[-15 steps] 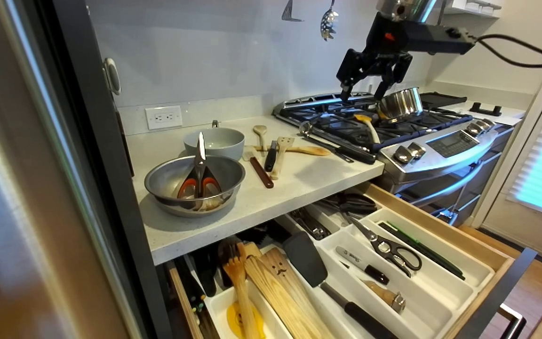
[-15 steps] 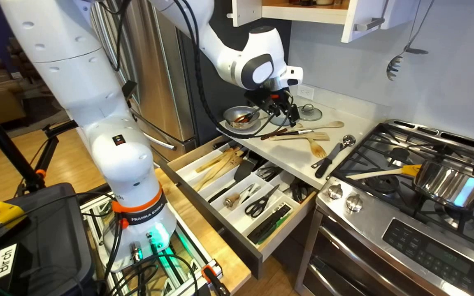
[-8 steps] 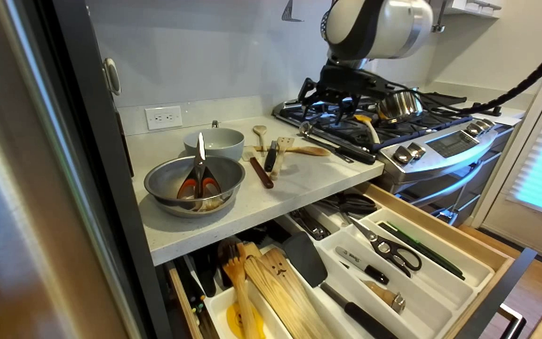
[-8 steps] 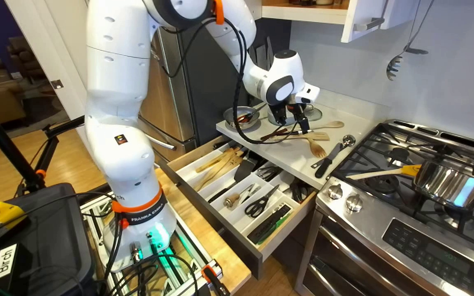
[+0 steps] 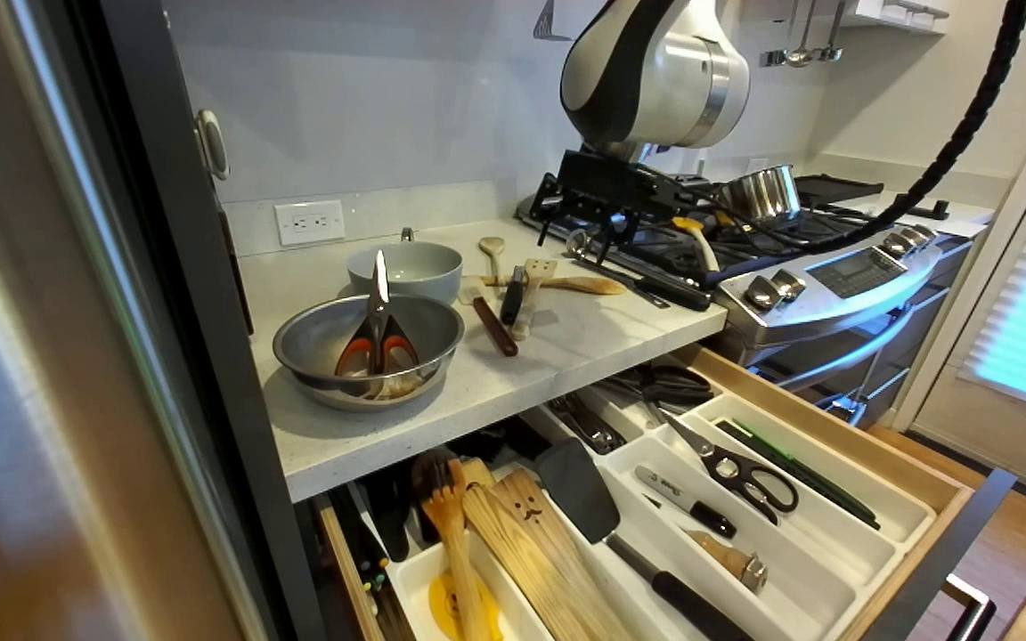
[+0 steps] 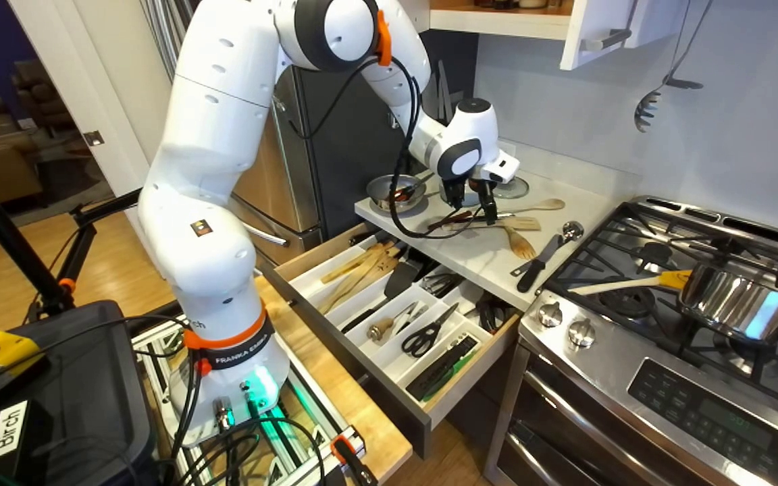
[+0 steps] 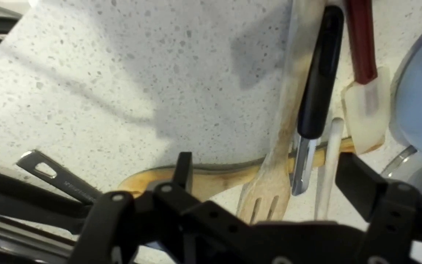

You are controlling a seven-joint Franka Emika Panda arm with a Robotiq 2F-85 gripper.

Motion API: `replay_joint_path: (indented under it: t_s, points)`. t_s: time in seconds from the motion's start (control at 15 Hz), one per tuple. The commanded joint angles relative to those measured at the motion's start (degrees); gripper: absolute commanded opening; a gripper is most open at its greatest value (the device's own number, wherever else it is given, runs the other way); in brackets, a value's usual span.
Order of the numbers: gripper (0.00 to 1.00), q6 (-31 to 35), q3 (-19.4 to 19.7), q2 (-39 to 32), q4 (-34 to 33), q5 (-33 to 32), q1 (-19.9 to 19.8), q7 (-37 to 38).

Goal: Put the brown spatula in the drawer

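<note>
The brown spatula is a slim light tan wooden utensil with a slotted head, lying on the counter among other utensils. It shows in an exterior view and in the wrist view, where it crosses over a wooden fork's handle. My gripper is open and empty above the utensils, with the spatula between its fingers in the picture. It hangs over the counter in both exterior views. The drawer is pulled open below the counter, its divider compartments holding utensils; an exterior view shows it too.
A black-handled peeler, a red-handled scraper and the wooden fork lie against or near the spatula. A metal bowl with scissors and a pale bowl stand beside them. The stove adjoins the counter.
My gripper has come down and moved across from the stove's side in an exterior view to above the utensils, turning on the way. It stays open. The utensils and drawer have not moved.
</note>
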State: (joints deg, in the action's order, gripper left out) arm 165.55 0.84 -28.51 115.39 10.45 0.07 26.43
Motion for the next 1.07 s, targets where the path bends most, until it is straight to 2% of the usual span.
replay_joint_path:
  t_s: [0.0, 0.07, 0.2, 0.27, 0.33, 0.4, 0.47, 0.53, 0.6, 0.73, 1.0]
  points:
    - [1.0, -6.02, 3.09, -4.08, -2.95, 0.16, 4.14, 2.5]
    - [1.0, -7.42, 2.78, -4.7, -3.71, 0.47, 4.24, 2.54]
    - [1.0, -5.7, 2.6, -6.61, -5.29, 0.57, 4.95, 2.17]
    - [1.0, -4.73, 0.56, -7.84, -6.94, 2.35, 3.87, 0.76]
    - [1.0, -6.16, 1.02, -8.86, -8.6, 2.33, 4.69, 2.0]
    - [0.93, -8.48, 2.2, -9.77, -10.18, 1.34, 6.02, 3.26]
    - [0.91, -10.5, 3.54, -10.37, -11.47, 0.3, 7.33, 4.55]
    - [0.72, -12.19, 4.23, -10.95, -12.64, -0.04, 7.96, 5.5]
    - [0.71, -13.79, 4.42, -11.5, -13.9, 0.0, 8.15, 5.97]
    - [0.59, -15.8, 5.23, -12.46, -15.93, -0.34, 8.9, 7.33]
    - [0.26, -20.19, 5.76, -14.39, -19.38, -0.85, 9.27, 9.31]
